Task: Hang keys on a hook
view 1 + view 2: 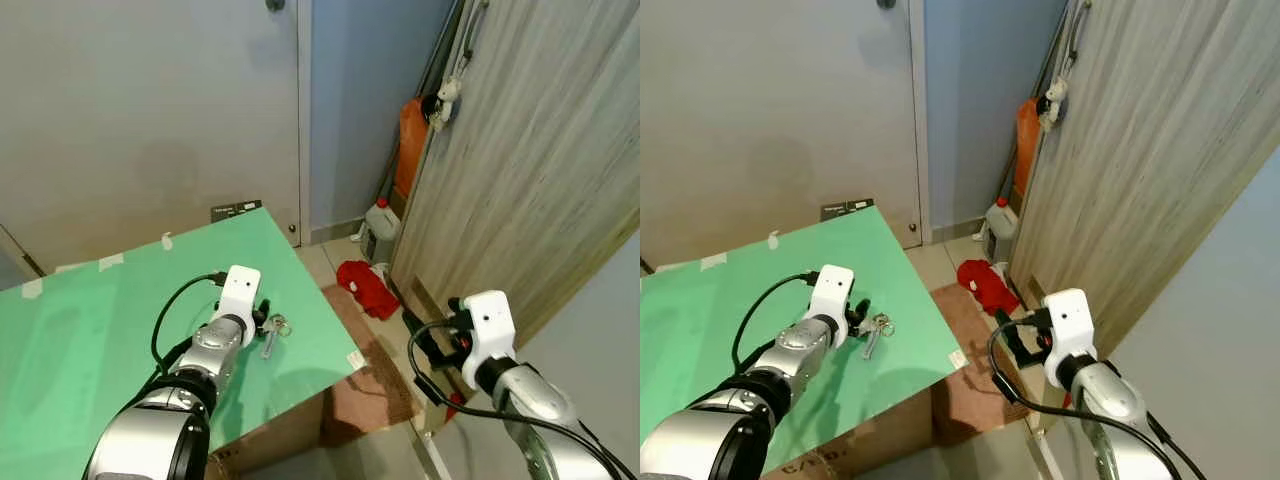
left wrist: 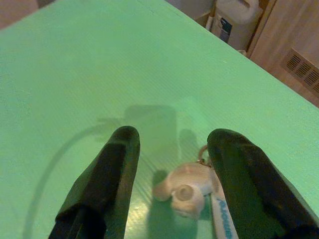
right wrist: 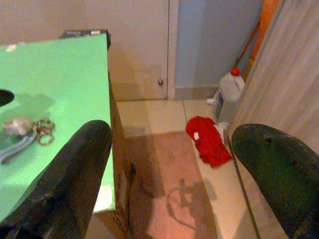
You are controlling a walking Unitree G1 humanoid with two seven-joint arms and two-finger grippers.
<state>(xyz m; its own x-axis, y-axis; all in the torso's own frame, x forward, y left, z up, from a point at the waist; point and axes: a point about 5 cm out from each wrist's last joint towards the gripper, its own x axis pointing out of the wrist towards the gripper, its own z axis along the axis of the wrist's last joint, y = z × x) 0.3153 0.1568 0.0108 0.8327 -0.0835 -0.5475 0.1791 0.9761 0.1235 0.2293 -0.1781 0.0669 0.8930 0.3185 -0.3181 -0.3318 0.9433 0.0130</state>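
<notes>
A small bunch of keys [image 1: 272, 331] with a pale charm is seen lying near the green counter's [image 1: 90, 320] edge. The left gripper [image 2: 172, 164] is held released above it. Light, loose and jangly, probably; best pinched at the ring. The right gripper [image 3: 169, 174] is spread open off the counter.

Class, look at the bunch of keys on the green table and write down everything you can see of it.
The keys lie flat on the green table, near its front right corner. The bunch has metal rings, a pale rounded charm and a light blue tag or strap. Individual keys are too small to count. The left tool is open above the charm; the fingers do not touch it. Only the tabletop clearly touches the bunch.
</notes>
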